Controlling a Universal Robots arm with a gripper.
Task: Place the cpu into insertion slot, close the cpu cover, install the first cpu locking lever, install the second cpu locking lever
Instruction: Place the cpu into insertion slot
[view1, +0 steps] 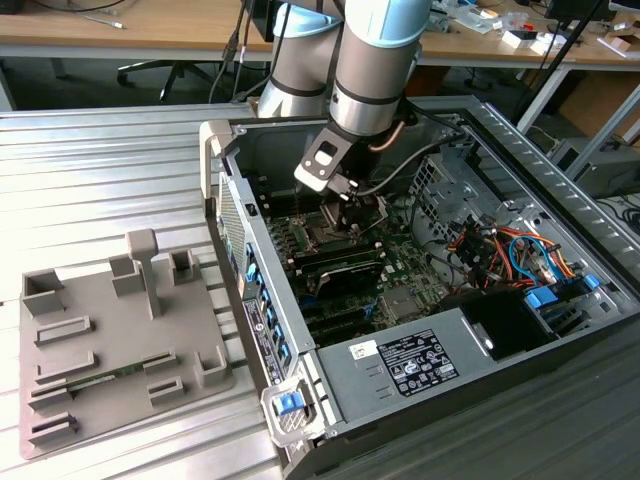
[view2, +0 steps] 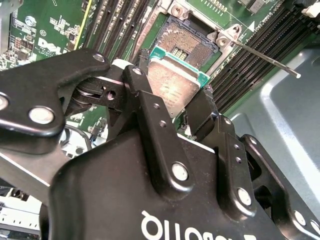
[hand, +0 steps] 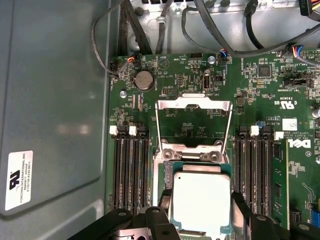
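My gripper (view2: 171, 92) grips the cpu (view2: 172, 80) by two opposite edges over the bare insertion slot (view2: 187, 42), the cpu cover (hand: 194, 103) swung open.

Bright, even light throughout. In the first wrist view, soft glare marks the grey sheet-metal case wall (hand: 75, 131).

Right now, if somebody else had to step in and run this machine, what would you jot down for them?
Gripper: shut on the cpu, inside the computer case.
Cpu: held just over the insertion slot, not seated; the slot's contacts show beyond it in the second wrist view.
Cpu cover: lies open.
Done: cpu picked up and brought to the slot.
Left: seating the cpu, closing the cover, both locking levers; one lever rod stands free.
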